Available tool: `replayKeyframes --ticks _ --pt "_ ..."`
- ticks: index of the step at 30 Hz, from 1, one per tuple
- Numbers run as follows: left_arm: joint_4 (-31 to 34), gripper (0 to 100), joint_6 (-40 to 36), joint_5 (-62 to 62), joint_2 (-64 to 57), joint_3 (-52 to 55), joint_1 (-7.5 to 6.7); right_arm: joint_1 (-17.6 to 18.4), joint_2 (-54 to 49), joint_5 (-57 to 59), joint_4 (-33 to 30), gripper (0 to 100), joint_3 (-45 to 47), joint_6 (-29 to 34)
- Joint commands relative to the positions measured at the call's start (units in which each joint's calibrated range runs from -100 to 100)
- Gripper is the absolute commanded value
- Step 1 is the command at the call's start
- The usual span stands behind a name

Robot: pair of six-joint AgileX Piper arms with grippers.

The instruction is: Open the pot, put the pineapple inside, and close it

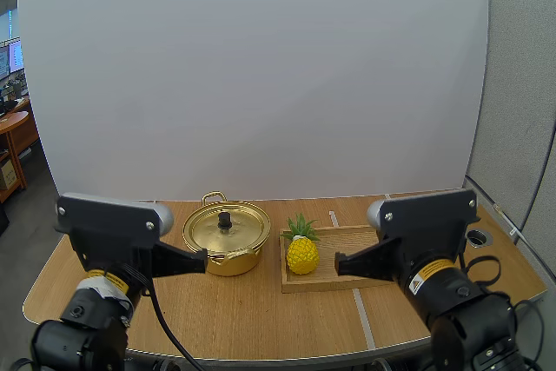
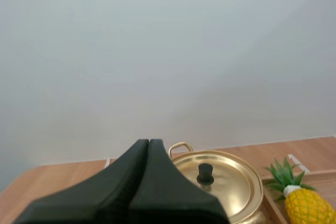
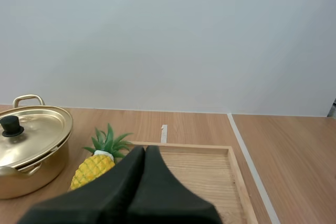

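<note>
Yellow pineapple [image 1: 302, 255] on tray [image 1: 347, 241] near right fingers [image 1: 365, 261] | pot [image 1: 228, 263] near left fingers [image 1: 184, 261] | both pairs pressed together

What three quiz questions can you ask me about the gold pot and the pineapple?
1. True or false: the lid sits on the pot.
2. Pick one: the pineapple stands A) on the wooden tray, B) on the lid, C) inside the pot.
3. Fill the gap: the left gripper and the right gripper both have their fingers ____ (open or shut).

Key: 1 true. 2 A. 3 shut.
</note>
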Motion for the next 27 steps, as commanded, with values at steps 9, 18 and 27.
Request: replayKeyframes --ticks 9,18,27 --pt "0.33 0 0.16 39.99 -0.22 -36.21 0.10 -0.27 -0.08 37.32 0.23 0 -26.26 -0.38" --pt "0.33 0 0.16 66.88 -0.22 -46.73 0.10 -0.27 -0.08 60.56 0.97 0 -35.43 -0.38" --pt "0.33 0 0.16 71.75 -0.22 -49.17 0.10 -0.27 -0.08 62.61 8.59 0 -38.01 -5.81"
